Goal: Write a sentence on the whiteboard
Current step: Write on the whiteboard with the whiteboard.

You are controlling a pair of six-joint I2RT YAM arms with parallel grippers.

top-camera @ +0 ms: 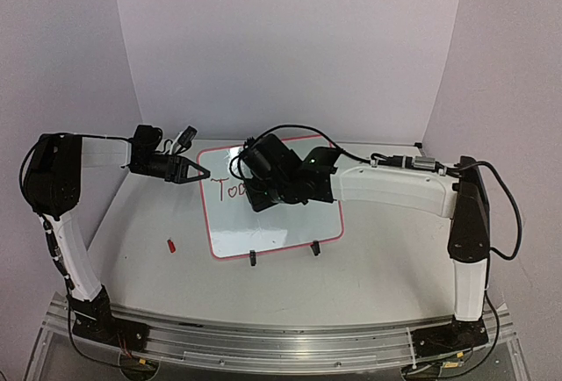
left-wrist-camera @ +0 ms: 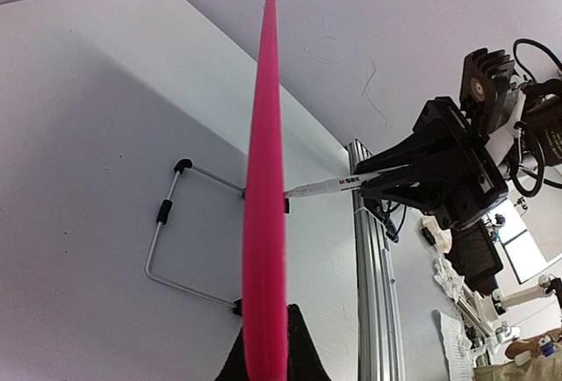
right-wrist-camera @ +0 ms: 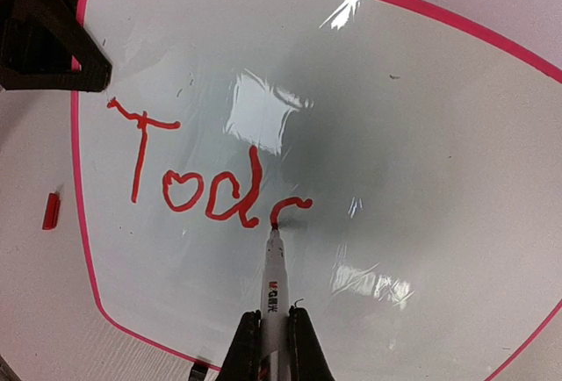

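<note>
Marker (right-wrist-camera: 274,280) pinched tight in right gripper (right-wrist-camera: 274,341) — tip on whiteboard (right-wrist-camera: 421,179) beside red lettering (right-wrist-camera: 138,161), left gripper (top-camera: 200,172) clamped on its pink edge.

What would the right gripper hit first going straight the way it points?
The whiteboard: the right gripper holds a marker pointing straight ahead, its tip apparently already on the board beside the red writing, so the marker would press in first.
</note>
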